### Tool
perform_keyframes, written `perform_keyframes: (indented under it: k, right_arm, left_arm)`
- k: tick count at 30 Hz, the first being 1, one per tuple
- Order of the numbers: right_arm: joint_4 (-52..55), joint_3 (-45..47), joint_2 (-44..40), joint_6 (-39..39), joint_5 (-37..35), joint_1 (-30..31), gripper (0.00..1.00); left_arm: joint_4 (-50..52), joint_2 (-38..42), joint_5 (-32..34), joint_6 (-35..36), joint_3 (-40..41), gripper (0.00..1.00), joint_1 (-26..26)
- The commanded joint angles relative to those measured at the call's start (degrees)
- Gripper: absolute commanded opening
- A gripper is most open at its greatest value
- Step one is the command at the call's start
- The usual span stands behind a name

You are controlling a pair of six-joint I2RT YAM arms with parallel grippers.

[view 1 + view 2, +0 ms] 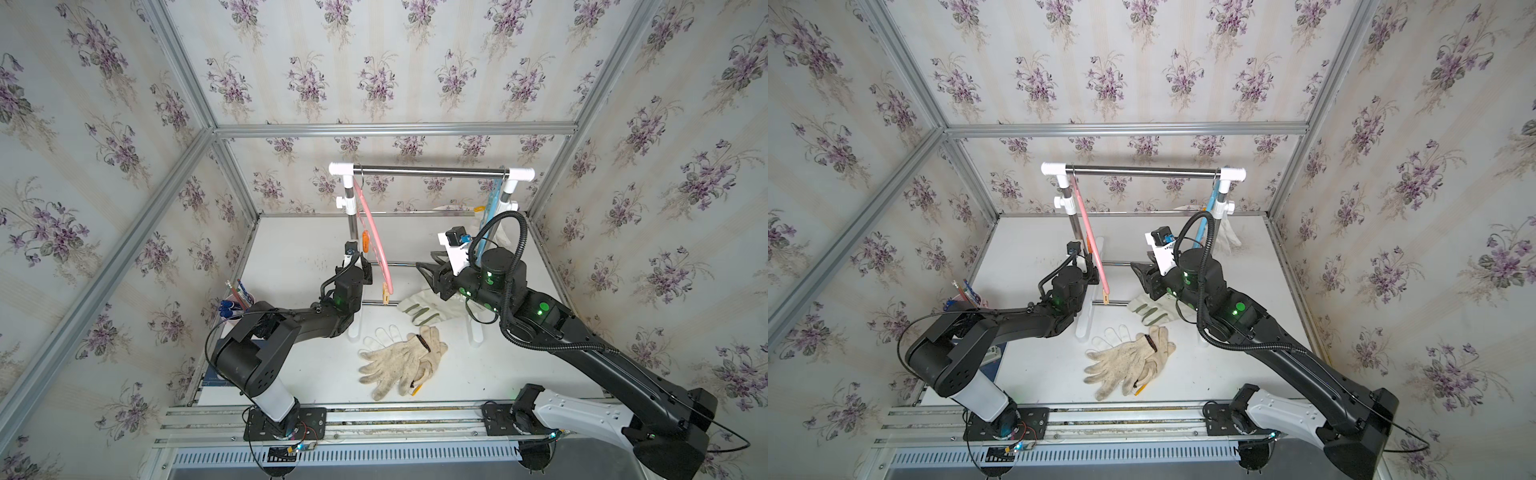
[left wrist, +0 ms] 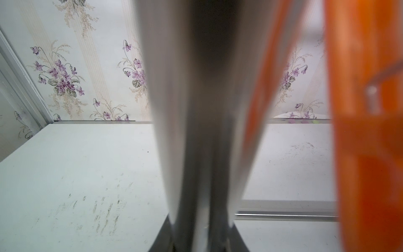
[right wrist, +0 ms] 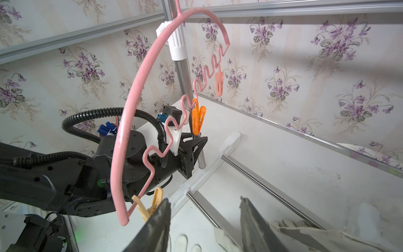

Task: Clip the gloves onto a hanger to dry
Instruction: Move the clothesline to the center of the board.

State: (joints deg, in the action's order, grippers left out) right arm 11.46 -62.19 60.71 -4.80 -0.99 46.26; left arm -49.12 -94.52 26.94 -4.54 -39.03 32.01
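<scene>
Toward 6 o'clock on the table (image 1: 299, 249), a heap of dirty knit gloves (image 1: 397, 365) lies flat, and both top views show it (image 1: 1127, 361). At about 1 o'clock from the heap a canvas glove (image 1: 419, 309) with green finger patches lies on the table, its cuff end hidden under my right arm. One more white glove (image 1: 505, 230) hangs at the far 1 o'clock corner beside the blue hanger (image 1: 490, 216); I cannot tell how it is fastened. Both hangers hang from the rack (image 1: 428, 170) at 12 o'clock, the blue one at the right end of its rail and the pink hanger (image 3: 122, 141) at the left end. No glove is on the pink hanger. On its wavy lower bar I see a pink clip (image 3: 219, 81), an orange clip (image 3: 198, 120) and a yellow clip (image 3: 150, 205). My right gripper (image 3: 204, 227) points toward 9 o'clock, jaws spread with nothing between them, near the yellow clip and above the canvas glove. My left gripper (image 3: 197, 143) sits at the rack's left post, just under the orange clip. Its own camera shows the post blurred and close up between the jaws, which are clenched on it. A cup of markers (image 1: 239, 299) stands at 9 o'clock.
</scene>
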Motion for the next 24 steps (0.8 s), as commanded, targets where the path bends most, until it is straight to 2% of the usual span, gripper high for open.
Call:
perform_keyframes:
  k: [1, 3, 4, 8, 11, 13, 20, 22, 24]
  right_arm:
    - [-0.19, 0.05, -0.22, -1.00, -1.11, 0.06, 0.53]
    - [-0.37, 0.18, -0.24, -1.00, -1.19, 0.01, 0.54]
    - [-0.32, 0.21, -0.23, -0.87, -1.35, 0.00, 0.54]
    - [-0.40, -0.23, -0.44, 0.43, -2.19, 0.04, 0.56]
    - [-0.42, -0.97, -0.69, 1.59, -2.61, -0.02, 0.57]
    - [-0.21, -1.20, -0.81, 2.51, -2.60, 0.03, 0.58]
    - [-0.15, -0.24, -2.81, 3.20, 3.33, -0.02, 0.56]
    - [-0.07, 0.21, -3.85, 2.16, 4.22, 0.05, 0.53]
    - [1.67, -0.13, -4.50, 1.12, 3.81, 0.12, 0.48]
  left_arm:
    - [2.19, 0.19, -0.93, -1.68, 0.74, 0.16, 0.83]
    - [2.22, 0.85, -0.75, -1.36, 1.28, 0.24, 0.83]
    - [2.23, 1.30, -0.62, -1.04, 1.61, 0.32, 0.80]
    - [2.80, 3.88, 0.92, 3.11, 2.12, 0.72, 0.84]
    - [7.05, 7.38, 3.98, 7.10, 1.37, 0.92, 0.64]
    - [14.07, 10.65, 6.00, 7.15, -0.24, 1.00, 0.26]
    - [50.86, 24.54, 10.20, -4.17, -8.65, 1.00, -2.26]
    - [53.69, 29.14, 8.68, -3.36, -7.24, 1.00, -2.71]
    - [54.67, 35.42, 4.18, -0.99, -4.83, 1.00, -2.96]
